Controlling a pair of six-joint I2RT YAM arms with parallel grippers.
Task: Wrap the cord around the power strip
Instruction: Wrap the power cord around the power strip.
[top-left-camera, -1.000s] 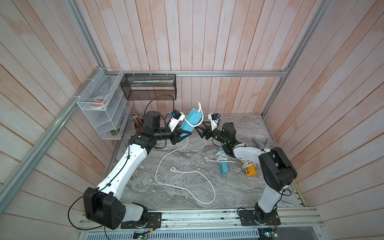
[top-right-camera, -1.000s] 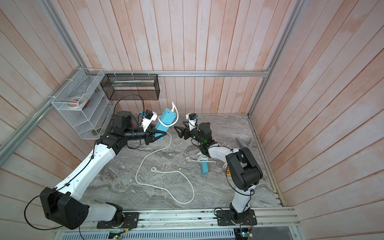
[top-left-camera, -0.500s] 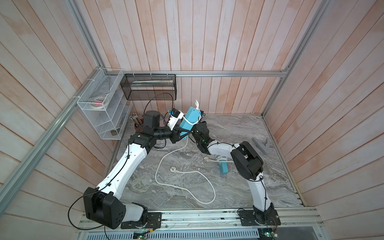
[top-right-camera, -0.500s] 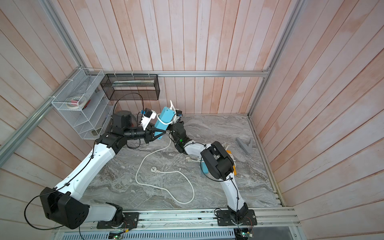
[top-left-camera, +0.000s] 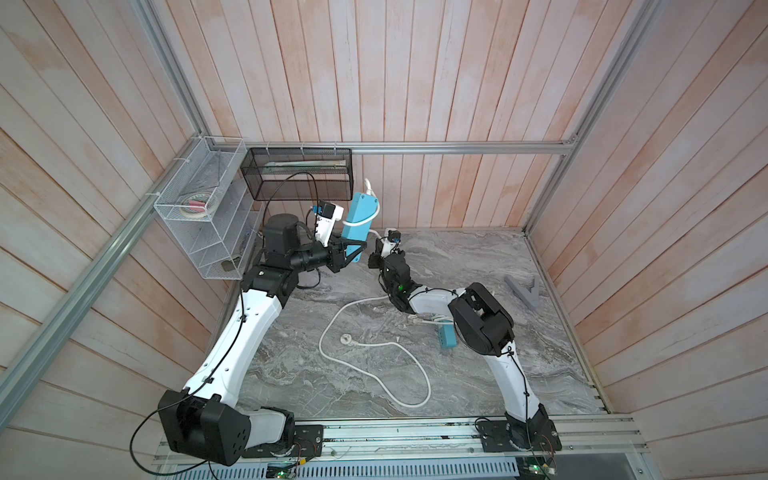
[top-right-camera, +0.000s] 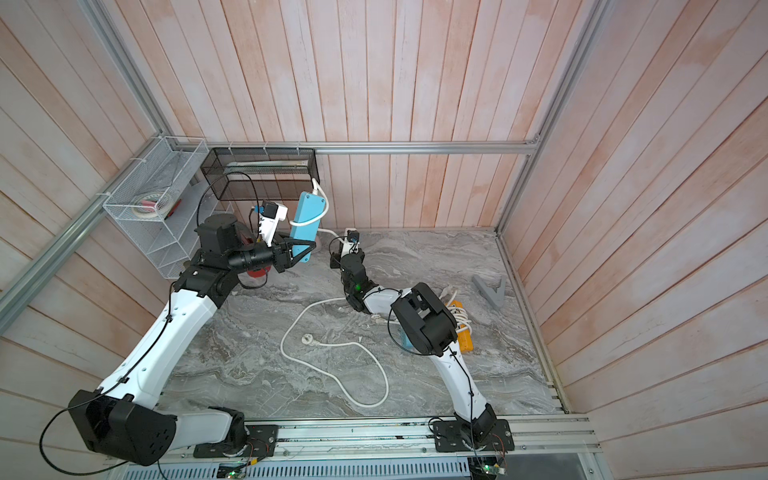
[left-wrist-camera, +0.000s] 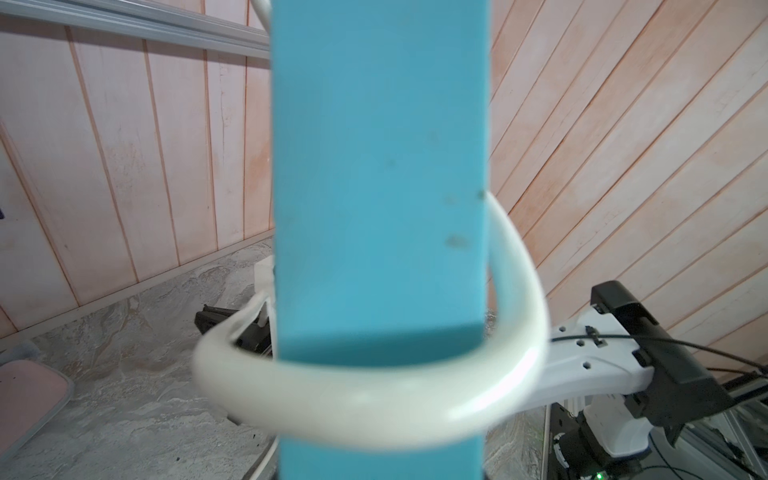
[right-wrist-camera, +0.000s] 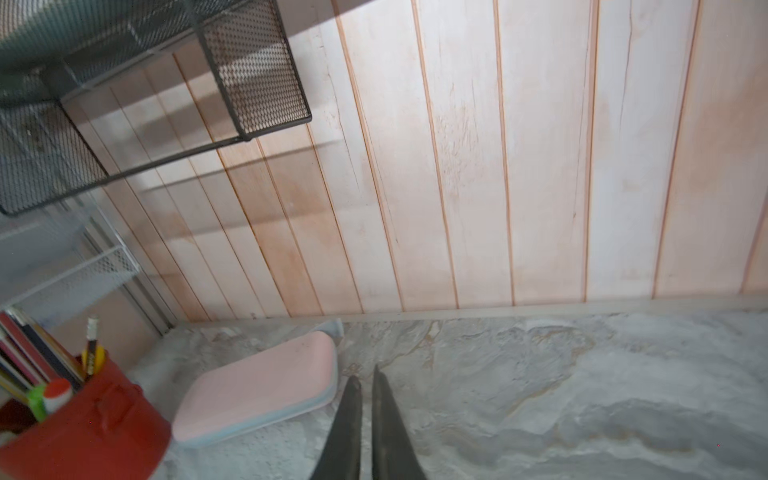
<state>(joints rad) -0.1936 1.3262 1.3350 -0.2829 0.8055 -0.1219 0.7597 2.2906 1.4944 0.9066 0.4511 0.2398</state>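
My left tool (top-left-camera: 360, 251) clamps the power strip (top-left-camera: 360, 210), with the cord (left-wrist-camera: 374, 399) looped around it nearby. My right tool (right-wrist-camera: 365, 384) is closed, empty.

white arm links (top-left-camera: 249, 332), chunky blk joints (top-left-camera: 480, 326)

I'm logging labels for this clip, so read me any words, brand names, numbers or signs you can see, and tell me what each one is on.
No text can be read in any view.
On the power strip: the blue face shown is plain, only dark specks.
On the tape roll in the white wire basket: reddish marks, too small to read.
On the pencil in the red cup: dark marks, blurred.
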